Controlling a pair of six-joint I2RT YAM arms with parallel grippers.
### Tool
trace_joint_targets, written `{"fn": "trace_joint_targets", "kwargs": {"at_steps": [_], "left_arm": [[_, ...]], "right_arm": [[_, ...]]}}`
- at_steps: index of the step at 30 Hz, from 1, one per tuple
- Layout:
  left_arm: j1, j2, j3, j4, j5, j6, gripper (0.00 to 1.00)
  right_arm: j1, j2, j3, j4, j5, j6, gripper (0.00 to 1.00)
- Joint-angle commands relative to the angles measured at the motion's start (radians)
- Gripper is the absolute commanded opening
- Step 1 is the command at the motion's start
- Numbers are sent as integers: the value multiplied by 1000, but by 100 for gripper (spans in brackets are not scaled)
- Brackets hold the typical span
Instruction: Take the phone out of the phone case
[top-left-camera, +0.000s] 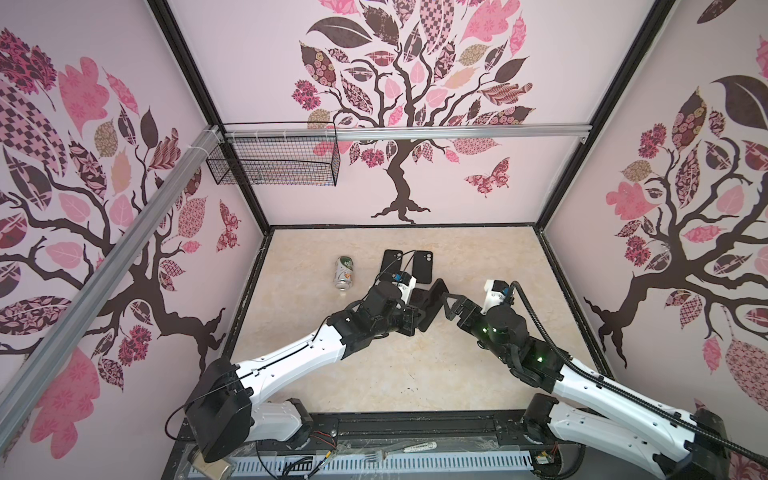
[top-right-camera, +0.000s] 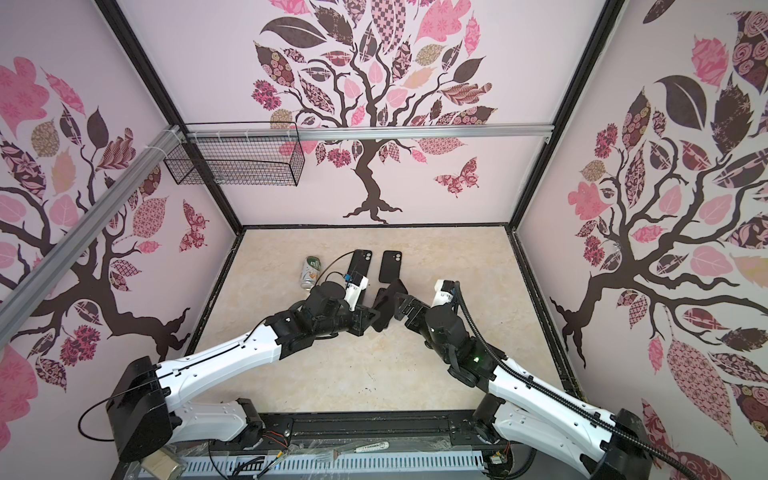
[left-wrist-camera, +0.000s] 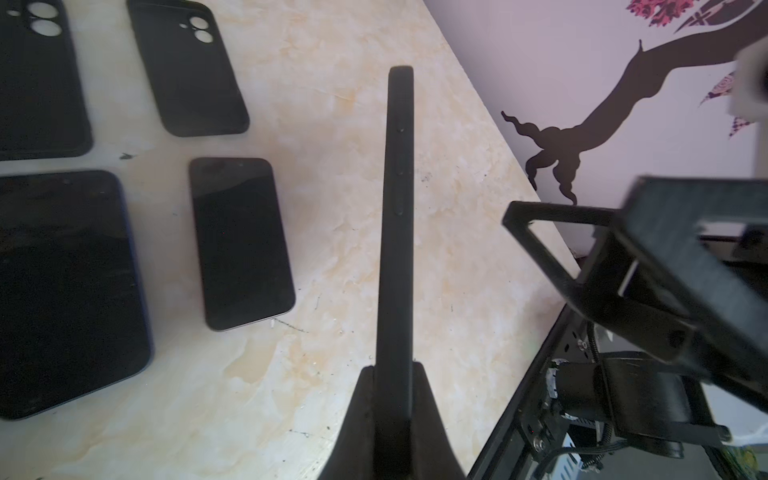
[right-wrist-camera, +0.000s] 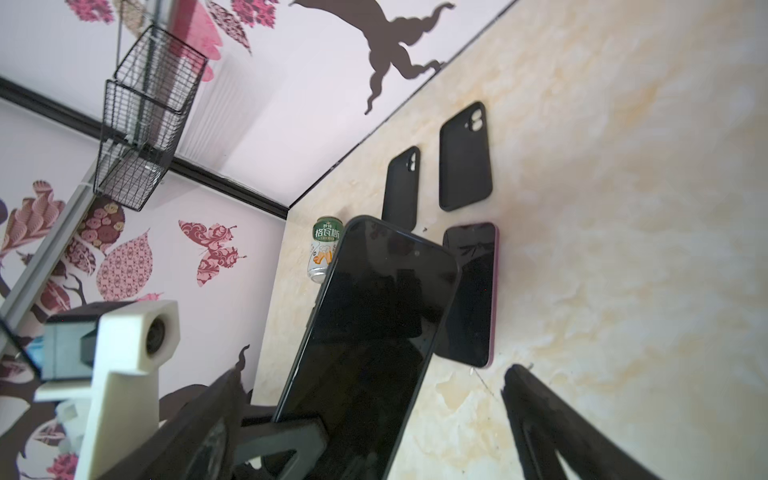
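**Operator:** Report the left claw.

**Technician:** The left claw (left-wrist-camera: 394, 376) is pressed together on one short end of the phone (right-wrist-camera: 365, 324). It pinches the front and back faces and holds the phone on edge, clear of the surface, above the middle of the worktop (top-left-camera: 374, 374).

**Operator:** And the right claw?

**Technician:** The right claw (right-wrist-camera: 376, 374) is spread wide and faces the screen. No contact is visible. In the left wrist view its finger stands apart from the phone's edge.

**Operator:** Is the phone out?

**Technician:** No. The case (left-wrist-camera: 400, 137) wraps the whole visible edge, with its button bumps in line. No gap or lifted corner shows, so I judge that separation has not begun.

**Operator:** What else is on the worktop?

**Technician:** Beyond the held phone, two bare phones (left-wrist-camera: 241, 241) lie screen-up, side by side. Just past them, near the far edge, are two empty cases (right-wrist-camera: 465, 158). A can (top-left-camera: 344, 272) lies on its side beside these, toward the left edge.

**Operator:** Progress?

**Technician:** By the layout, two units appear finished and this one remains. The right claw has yet to close on the case or the phone, after which the two parts must be worked apart
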Motion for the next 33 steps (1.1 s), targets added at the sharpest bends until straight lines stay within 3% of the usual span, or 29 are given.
{"fn": "trace_joint_targets", "kwargs": {"at_steps": [1, 8, 14, 18, 22, 24, 28, 33], "left_arm": [[27, -61, 49, -3, -24, 29, 0], [48, -143, 36, -34, -192, 66, 0], [44, -191, 56, -109, -240, 150, 0], [50, -269, 21, -113, -192, 176, 0], [51, -320, 1, -132, -190, 209, 0], [50, -319, 18, -165, -181, 213, 0], [50, -314, 31, -198, -59, 249, 0], [51, -354, -2, -146, 75, 315, 0]], "right_arm": [[0, -63, -6, 60, -58, -296, 99], [1, -8, 128, -72, -52, -514, 96], [-4, 31, 120, 42, -138, -718, 95], [-121, 37, 138, 69, -379, -646, 100], [-347, 67, 130, 162, -782, -467, 100], [-380, 74, 120, 220, -893, -453, 100], [-380, 69, 120, 290, -1005, -469, 100], [-381, 75, 170, 212, -1055, -524, 96]]}}
